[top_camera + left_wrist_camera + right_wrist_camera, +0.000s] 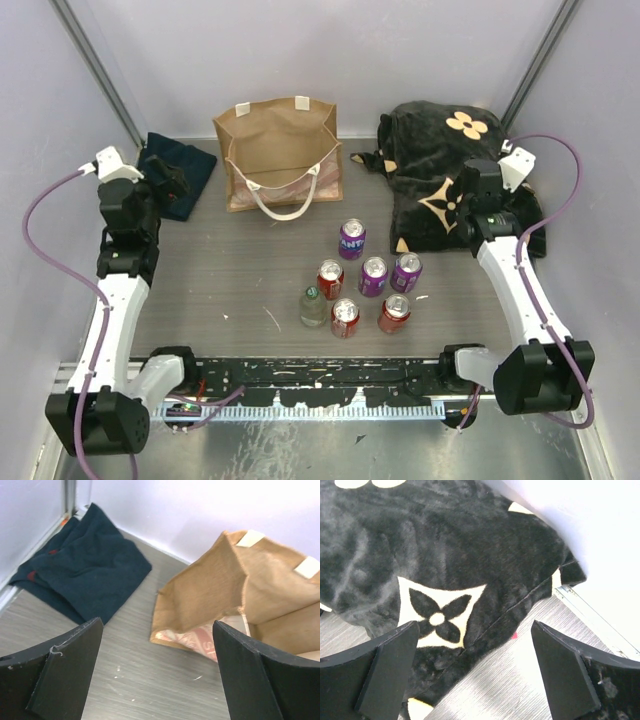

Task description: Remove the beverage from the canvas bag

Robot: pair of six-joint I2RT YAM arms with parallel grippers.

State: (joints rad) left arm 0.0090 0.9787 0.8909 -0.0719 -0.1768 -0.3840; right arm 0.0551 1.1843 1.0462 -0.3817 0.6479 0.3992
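Closest to each wrist camera are its own black fingers. The left gripper (157, 625) and the right gripper (475, 625) both stand fully spread and grasp nothing. Directly ahead of and below the right gripper sprawls the plush black blanket with cream flower marks (470, 545). Ahead and to the right of the left gripper sits the tan-brown canvas bag with cream loop handles (200, 595), its mouth gaping; what it contains cannot be made out. Ahead-left of that gripper lies a folded dark navy cloth (80, 570). Between the arms, behind both grippers, cluster three purple cans (373, 276), one showing the letters "ANT", three red cans (345, 317) and a small clear bottle (313, 307).
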